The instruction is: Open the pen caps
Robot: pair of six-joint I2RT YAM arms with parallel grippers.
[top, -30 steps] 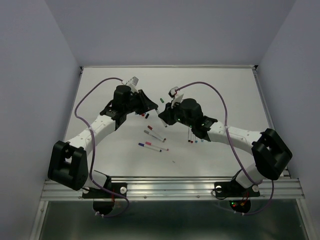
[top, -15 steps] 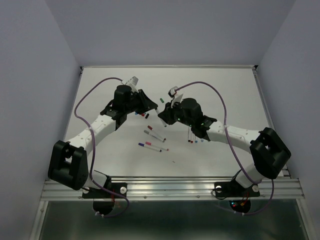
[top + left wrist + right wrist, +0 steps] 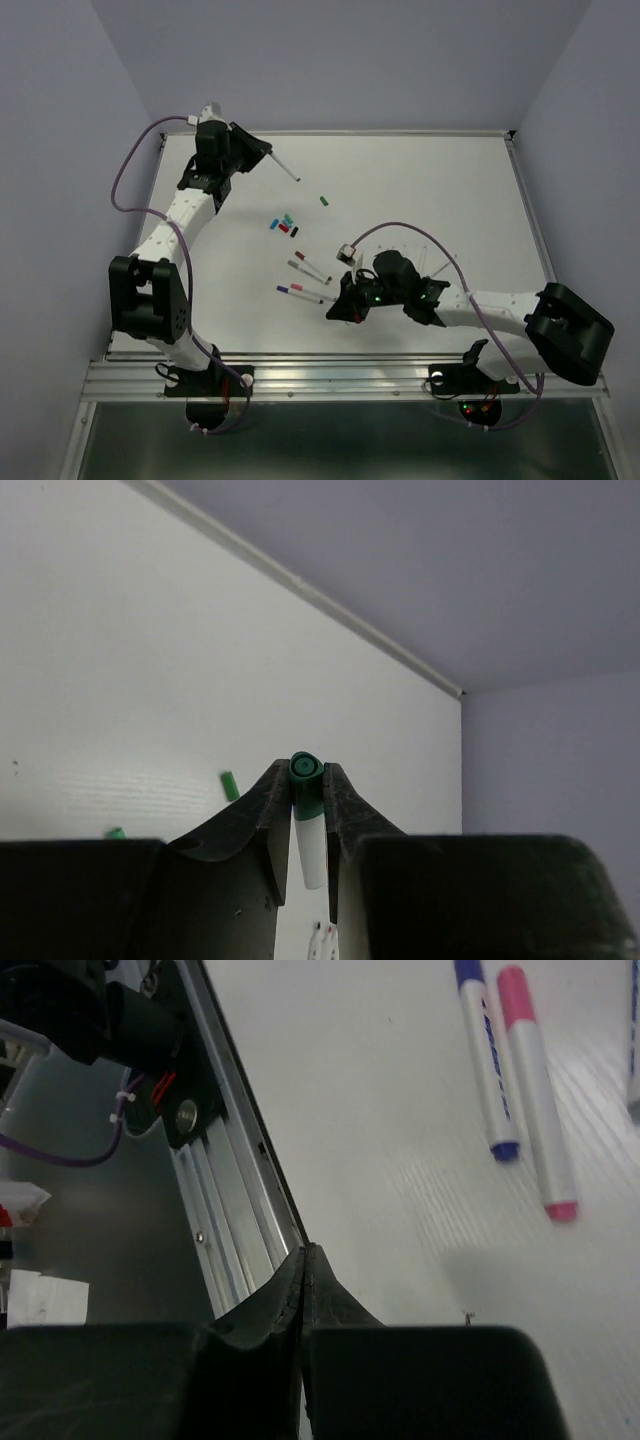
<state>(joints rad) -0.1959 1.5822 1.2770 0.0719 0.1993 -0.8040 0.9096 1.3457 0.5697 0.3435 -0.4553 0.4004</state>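
My left gripper (image 3: pixel 262 152) is raised over the table's back left and is shut on a white pen (image 3: pixel 284 169) that sticks out toward the right. In the left wrist view the fingertips (image 3: pixel 306 770) pinch the pen's green end (image 3: pixel 305 778), with the white barrel (image 3: pixel 312 855) between the fingers. Loose pen caps lie mid-table: green (image 3: pixel 324 200), teal (image 3: pixel 289 217), blue (image 3: pixel 274 223), red (image 3: pixel 283 228) and black (image 3: pixel 294 233). My right gripper (image 3: pixel 333 312) is shut and empty, low near the front edge (image 3: pixel 304 1250).
Several capped pens (image 3: pixel 310 269) lie left of my right gripper. Two of them, blue-capped (image 3: pixel 485 1060) and pink-capped (image 3: pixel 540 1100), show in the right wrist view. The table's metal front rail (image 3: pixel 235 1220) is just beyond the right fingertips. The back wall edge (image 3: pixel 300 580) is ahead of the left gripper.
My left arm swung from the table's middle to the back left, carrying the pen. My right arm drew back from the middle to the front edge and lowered.
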